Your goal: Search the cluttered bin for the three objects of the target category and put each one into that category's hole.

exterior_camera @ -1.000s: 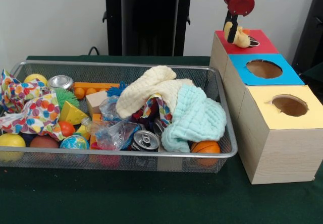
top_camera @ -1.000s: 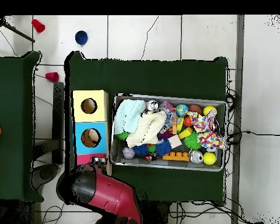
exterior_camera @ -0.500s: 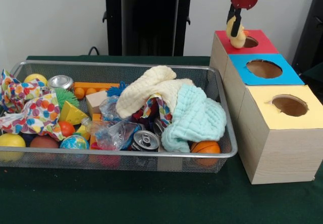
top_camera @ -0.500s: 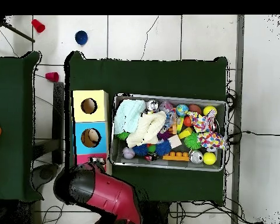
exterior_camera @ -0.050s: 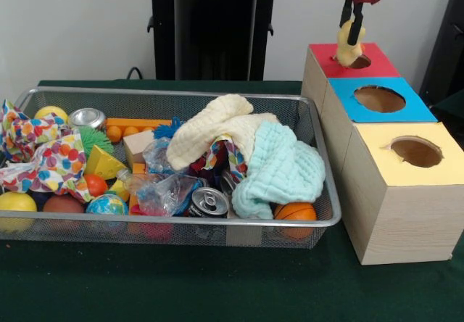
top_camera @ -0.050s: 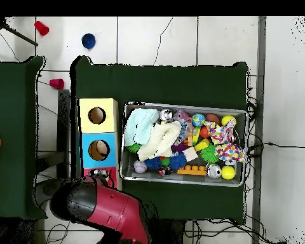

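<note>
My gripper (exterior_camera @ -0.050s: pixel 351 38) hangs at the top right, shut on a small yellow toy (exterior_camera @ -0.050s: pixel 347 49) with a bit of orange on it. The toy dangles just above the hole of the red-topped box (exterior_camera @ -0.050s: pixel 377 64), the farthest of three boxes in a row. Beside it stand the blue-topped box (exterior_camera @ -0.050s: pixel 409 108) and the yellow-topped box (exterior_camera @ -0.050s: pixel 377 144), each with a round hole. In the overhead view the red and black arm (top_camera @ -0.050s: pixel 110 213) covers the gripper and most of the red box (top_camera @ -0.050s: pixel 93 172).
A wire mesh bin (exterior_camera @ -0.050s: pixel 181 225) left of the boxes holds cream and mint cloths (exterior_camera @ -0.050s: pixel 283 166), a dotted cloth (exterior_camera @ -0.050s: pixel 47 159), cans (exterior_camera @ -0.050s: pixel 209 201), balls, blocks and plastic bags. Its right wall stands close to the boxes.
The gripper has risen and shifted right with the yellow toy, from the near-left edge of the red box's top to over its hole. In the overhead view the arm swung left.
</note>
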Tool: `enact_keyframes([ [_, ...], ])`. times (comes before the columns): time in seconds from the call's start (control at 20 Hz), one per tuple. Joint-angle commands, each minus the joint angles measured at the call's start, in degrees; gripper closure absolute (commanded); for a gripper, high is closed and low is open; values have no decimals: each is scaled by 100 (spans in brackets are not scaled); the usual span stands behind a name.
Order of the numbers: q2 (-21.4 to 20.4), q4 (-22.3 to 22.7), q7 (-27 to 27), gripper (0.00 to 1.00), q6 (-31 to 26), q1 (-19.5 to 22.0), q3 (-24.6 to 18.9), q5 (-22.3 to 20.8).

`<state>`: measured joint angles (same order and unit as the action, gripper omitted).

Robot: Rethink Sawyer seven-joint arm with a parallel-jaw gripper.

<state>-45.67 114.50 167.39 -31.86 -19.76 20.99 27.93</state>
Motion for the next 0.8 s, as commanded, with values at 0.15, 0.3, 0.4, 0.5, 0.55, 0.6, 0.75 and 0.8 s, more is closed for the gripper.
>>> enact_keyframes([
  [0.15, 590, -389, 1275, 0, 353, -24, -413, 478],
  [0.3, 707, -410, 1236, 0, 438, -67, -399, 522],
  [0.4, 740, -320, 1137, 0, 575, -11, -492, 585],
  [0.5, 783, -250, 1071, 0, 679, 20, -551, 620],
  [0.55, 807, -237, 1070, 0, 693, 6, -549, 625],
  [0.6, 807, -193, 1038, 0, 742, 31, -602, 655],
  [0.75, 757, -22, 893, 0, 885, 142, -802, 756],
  [0.8, 755, -4, 883, 0, 866, 133, -799, 757],
])
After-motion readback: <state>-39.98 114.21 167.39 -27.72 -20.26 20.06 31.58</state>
